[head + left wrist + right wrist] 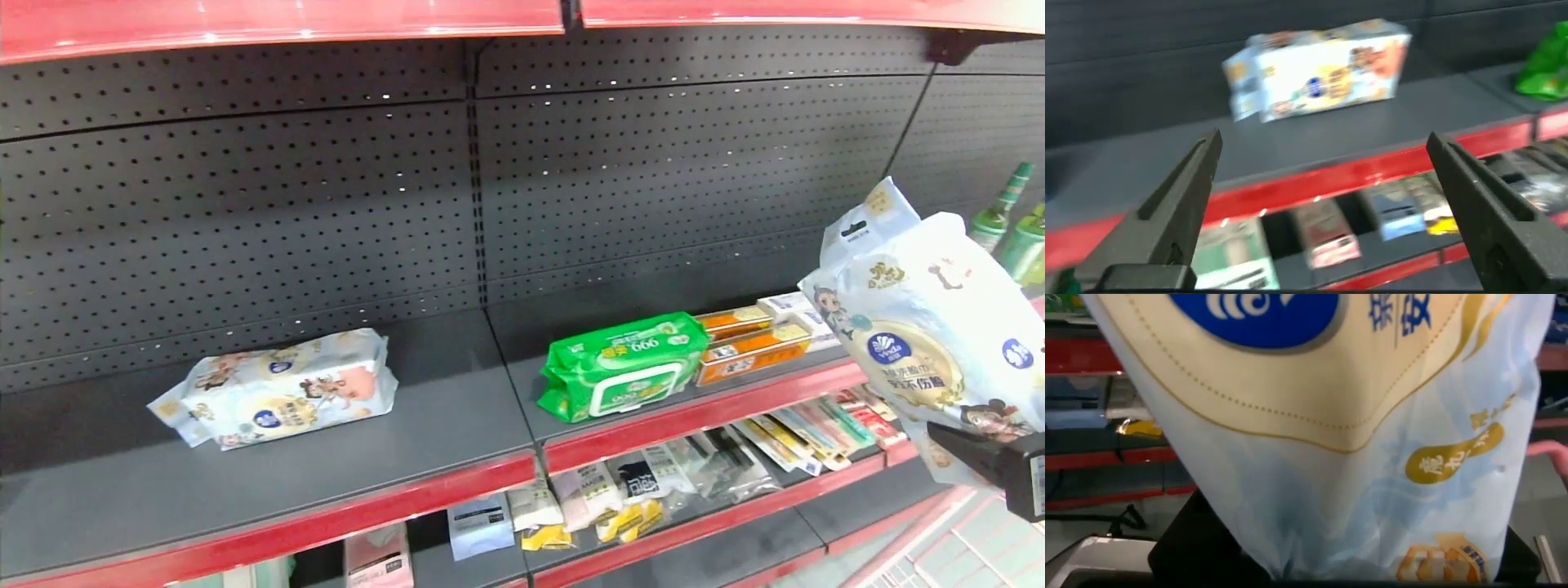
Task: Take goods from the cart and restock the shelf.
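Right gripper (984, 457) is clamped on the lower end of a white-blue wipes pack (922, 343), which stands near upright and tilted, in the air in front of the shelf's right end. It touches nothing else and is not yet on the shelf (424, 445). Left gripper (1323, 137) is spread wide and empty, and faces the shelf's front edge low at the left. A matching pack (277, 388) lies flat on the left bay. A green wipes pack (624, 367) lies flat on the next bay, with orange boxes (751, 343) just beside it and green bottles (1008, 220) farther right. The step looks like carry and place. The best target is probably the bare board between the matching pack and the green wipes pack. Bring the pack in over the red front lip, tip it to lie flat, and set it near its twin without pushing it. Only let go once the pack rests on the board. It is soft and held by one end, so it is likely to sag or swing, and a slow move suits it.
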### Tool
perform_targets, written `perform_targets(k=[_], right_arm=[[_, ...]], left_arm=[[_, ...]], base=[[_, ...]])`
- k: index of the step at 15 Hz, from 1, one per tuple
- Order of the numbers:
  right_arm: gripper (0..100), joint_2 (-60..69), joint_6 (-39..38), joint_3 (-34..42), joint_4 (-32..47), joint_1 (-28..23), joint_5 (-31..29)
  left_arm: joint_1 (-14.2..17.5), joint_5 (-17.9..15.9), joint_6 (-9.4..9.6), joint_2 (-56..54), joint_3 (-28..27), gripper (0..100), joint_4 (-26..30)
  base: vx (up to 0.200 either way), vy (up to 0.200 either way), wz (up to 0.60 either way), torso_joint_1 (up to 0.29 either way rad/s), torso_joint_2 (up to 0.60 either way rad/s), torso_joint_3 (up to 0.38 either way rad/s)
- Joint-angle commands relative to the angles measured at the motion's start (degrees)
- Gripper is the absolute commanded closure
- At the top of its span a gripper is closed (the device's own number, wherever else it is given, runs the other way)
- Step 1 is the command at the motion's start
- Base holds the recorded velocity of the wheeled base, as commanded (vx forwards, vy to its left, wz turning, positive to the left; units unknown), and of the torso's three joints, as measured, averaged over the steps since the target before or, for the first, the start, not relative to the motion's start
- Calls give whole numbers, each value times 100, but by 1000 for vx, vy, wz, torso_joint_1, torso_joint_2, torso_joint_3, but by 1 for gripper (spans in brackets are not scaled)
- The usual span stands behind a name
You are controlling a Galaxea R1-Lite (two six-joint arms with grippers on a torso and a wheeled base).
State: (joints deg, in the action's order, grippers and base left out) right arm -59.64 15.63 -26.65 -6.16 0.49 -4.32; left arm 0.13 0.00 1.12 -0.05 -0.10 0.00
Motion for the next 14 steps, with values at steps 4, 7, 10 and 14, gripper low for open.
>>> perform_targets(k=[4,7,10,14], right_arm=[[100,31,2,19,-8,4,-8],[100,198,28,186,-8,-128,1],[100,681,28,503,-8,-189,27],[100,1657,-34,705,-8,-189,194]], left_arm=[[4,0,2,5,1,0,0],[4,0,-33,5,10,0,0],[-5,0,-24,14,1,0,0],[-75,0,-7,304,-8,0,9]], base=[[0,0,600,0,-2,0],[0,0,0,0,0,0],[0,0,0,0,0,0],[0,0,0,0,0,0]])
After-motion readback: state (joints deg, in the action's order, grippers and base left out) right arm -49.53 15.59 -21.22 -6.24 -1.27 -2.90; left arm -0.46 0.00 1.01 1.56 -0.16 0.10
